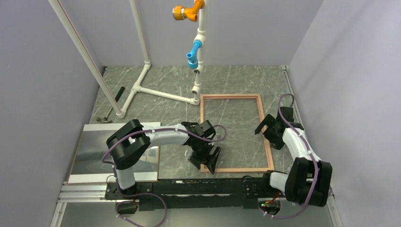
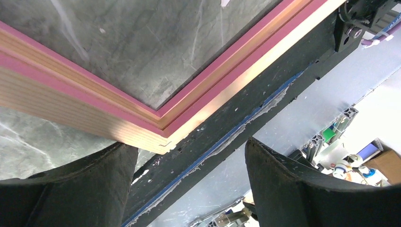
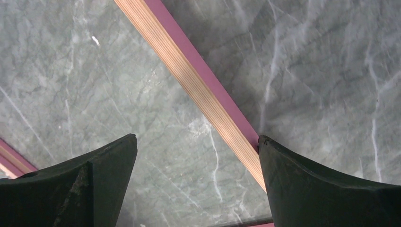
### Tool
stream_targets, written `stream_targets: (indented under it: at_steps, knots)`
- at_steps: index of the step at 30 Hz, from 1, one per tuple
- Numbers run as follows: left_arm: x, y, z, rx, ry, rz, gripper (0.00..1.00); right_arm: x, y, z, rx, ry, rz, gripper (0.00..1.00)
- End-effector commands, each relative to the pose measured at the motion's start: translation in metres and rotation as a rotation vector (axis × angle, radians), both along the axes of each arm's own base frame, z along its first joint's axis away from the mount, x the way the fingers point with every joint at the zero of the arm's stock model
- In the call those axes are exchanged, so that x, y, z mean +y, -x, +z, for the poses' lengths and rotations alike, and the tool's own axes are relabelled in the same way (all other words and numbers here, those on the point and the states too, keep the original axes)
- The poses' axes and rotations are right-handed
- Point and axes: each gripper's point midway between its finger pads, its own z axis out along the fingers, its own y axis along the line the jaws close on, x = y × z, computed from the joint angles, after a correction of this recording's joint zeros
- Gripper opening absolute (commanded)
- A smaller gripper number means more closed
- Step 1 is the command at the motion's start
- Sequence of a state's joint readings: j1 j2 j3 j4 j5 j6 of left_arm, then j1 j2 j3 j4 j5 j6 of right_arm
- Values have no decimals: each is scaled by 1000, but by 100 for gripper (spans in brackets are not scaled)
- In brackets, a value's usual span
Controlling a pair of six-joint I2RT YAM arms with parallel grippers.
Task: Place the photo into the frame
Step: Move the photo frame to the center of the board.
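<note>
Pink frame (image 1: 231, 96) lies flat, long axis near-to-far, left gripper (image 1: 205, 163) and right gripper (image 1: 264, 126) both spread empty at its rails — photo (image 1: 93, 147) flat at near left, nearest the left arm.

table (image 1: 236, 78) (grey marble) | frame (image 1: 230, 96) flat | photo (image 1: 92, 146) left | pipe stand (image 1: 158, 91)

R gripper (image 3: 196, 137): two dark wedge-shaped fingers (image 3: 80, 189) at btm corners, spread wide, a frame rail btwn them and table. One rail of the thin pink-faced, tan layered-wood picture frame (image 3: 194, 75) runs diag. from top centre-left down to the R-hand finger, whose tip meets its pink edge. Another pink rail just shows at left edge. Grey-green veined marble-look tabletop (image 3: 71, 71) underneath.
</note>
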State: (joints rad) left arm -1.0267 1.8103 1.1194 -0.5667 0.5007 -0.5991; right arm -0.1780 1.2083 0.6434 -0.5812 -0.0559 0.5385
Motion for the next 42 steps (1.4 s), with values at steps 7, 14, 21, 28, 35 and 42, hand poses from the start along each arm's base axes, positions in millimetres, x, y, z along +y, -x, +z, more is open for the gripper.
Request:
stream_targets:
  at_steps: [7, 14, 21, 28, 35, 42]
  knots:
    - [-23, -2, 40, -94, 164, -7, 93, 2, 4, 28, -14, -37, -87, 100]
    - [-22, -9, 48, -144, 161, 3, 99, -2, -2, 30, -10, -30, -74, 100]
    - [-25, -18, 68, -208, 235, 3, 99, 13, -13, 49, -82, -97, 8, 100]
    - [-26, -34, 113, -260, 462, 64, 99, 30, -23, 71, -177, -166, 92, 100]
    - [17, -74, 128, -331, 569, 275, 99, 52, -23, 78, -183, -212, 171, 100]
    - [89, -112, 122, -444, 488, 515, 99, 116, -30, 95, -197, -281, 314, 100]
